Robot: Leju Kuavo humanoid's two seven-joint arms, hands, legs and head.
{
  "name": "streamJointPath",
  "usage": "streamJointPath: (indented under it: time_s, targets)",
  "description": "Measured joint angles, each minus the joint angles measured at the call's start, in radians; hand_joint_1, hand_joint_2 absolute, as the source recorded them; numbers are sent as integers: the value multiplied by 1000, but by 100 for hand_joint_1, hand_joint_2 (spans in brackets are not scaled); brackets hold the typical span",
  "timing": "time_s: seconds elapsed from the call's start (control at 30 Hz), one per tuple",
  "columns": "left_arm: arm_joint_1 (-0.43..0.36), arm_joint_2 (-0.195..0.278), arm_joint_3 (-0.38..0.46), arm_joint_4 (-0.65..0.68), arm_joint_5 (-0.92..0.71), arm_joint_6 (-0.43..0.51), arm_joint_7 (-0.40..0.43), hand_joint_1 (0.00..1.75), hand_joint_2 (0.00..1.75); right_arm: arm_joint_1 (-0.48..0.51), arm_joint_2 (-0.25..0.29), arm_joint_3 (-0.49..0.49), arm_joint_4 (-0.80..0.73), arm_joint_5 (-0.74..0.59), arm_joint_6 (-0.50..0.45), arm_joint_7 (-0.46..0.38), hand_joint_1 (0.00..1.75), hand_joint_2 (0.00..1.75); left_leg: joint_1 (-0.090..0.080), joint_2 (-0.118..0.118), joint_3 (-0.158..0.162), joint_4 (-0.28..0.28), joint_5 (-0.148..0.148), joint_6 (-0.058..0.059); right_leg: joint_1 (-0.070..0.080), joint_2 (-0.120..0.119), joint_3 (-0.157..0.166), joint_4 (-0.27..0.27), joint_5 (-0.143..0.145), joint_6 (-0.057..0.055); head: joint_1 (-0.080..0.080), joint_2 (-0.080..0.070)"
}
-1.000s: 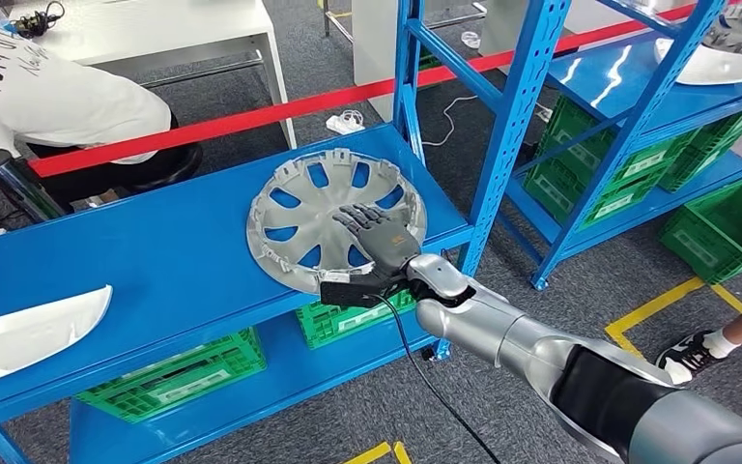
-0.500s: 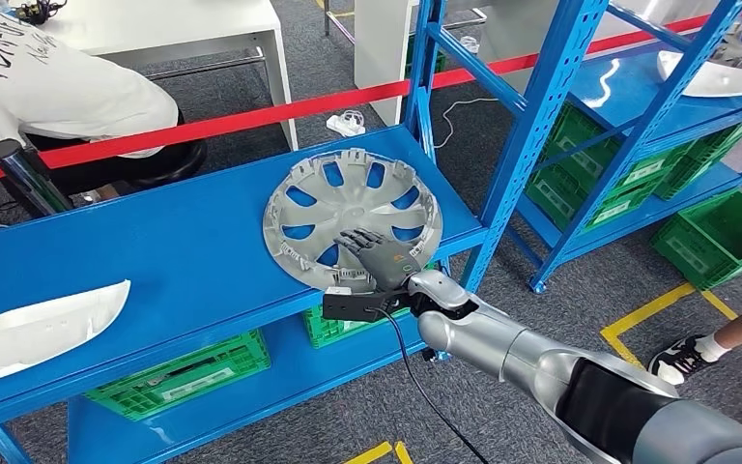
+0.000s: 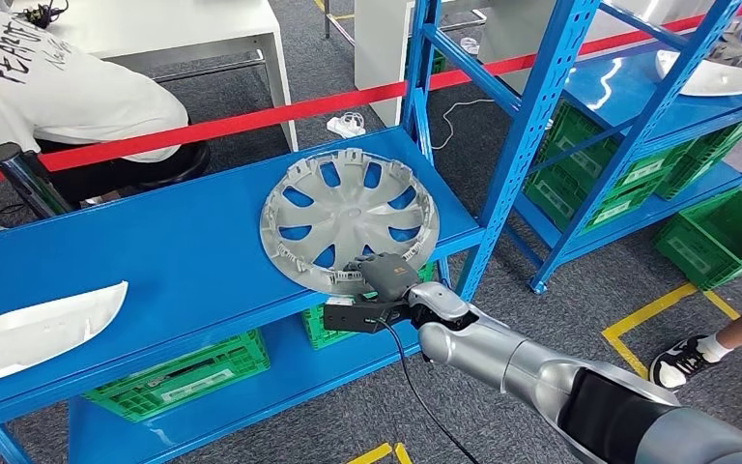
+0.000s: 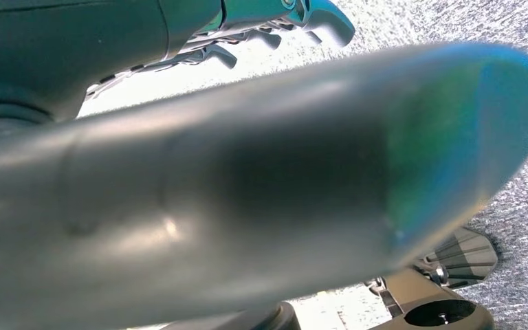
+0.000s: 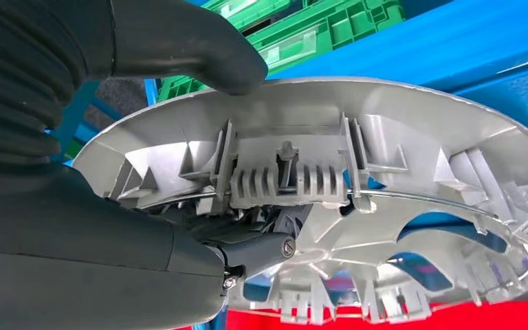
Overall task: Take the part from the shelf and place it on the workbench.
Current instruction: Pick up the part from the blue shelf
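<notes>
Head view: right robot hand (image 3: 383, 275) grips hubcap (image 3: 348, 215) rim.

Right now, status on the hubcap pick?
Right hand grips hubcap at near rim. Hubcap on blue shelf. Left hand state unclear. Nothing blocking.

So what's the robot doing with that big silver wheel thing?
That is a silver hubcap, lying inside-up on the blue shelf. The robot's right hand grips its near rim: in the right wrist view the thumb lies on one side of the rim and the darker fingers on the other. The hubcap has not left the shelf yet. A person in a white shirt sits behind the shelf.
</notes>
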State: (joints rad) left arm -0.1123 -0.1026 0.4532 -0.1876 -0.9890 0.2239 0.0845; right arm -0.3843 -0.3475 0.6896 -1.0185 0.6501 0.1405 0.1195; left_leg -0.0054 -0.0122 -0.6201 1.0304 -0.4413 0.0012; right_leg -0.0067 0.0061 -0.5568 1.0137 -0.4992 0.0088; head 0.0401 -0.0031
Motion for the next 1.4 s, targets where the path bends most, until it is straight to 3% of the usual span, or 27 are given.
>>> streamJointPath:
  time_s: [0.23,0.4,0.53,0.83,1.4]
  targets:
    - [-1,0,0,0,-1,0,-7,0,0,0,2,-3,0,-17,-2,-12,175,175,0,0,0,0,0,0,0,0,0,0,0,0,0,0]
    - [-2,0,0,0,-1,1,-15,0,0,2,5,-8,-31,-20,-78,-41,175,175,0,0,-1,0,0,0,0,0,0,1,0,0,0,0]
    - [-2,0,0,0,-1,9,-8,0,175,-2,8,-9,-117,-19,-172,-104,175,175,0,0,-1,0,0,-1,0,0,-1,1,0,0,0,0]
    - [-3,-3,0,0,-6,15,-22,0,175,-46,13,2,-354,-42,-293,-239,175,175,0,0,-1,-1,0,-1,0,0,-2,2,-1,-1,0,0]
    - [4,-2,35,1,41,17,-22,0,175,-92,51,74,-416,-68,-317,-240,175,175,0,-1,-1,-1,1,-1,0,0,-2,3,-1,0,0,0]
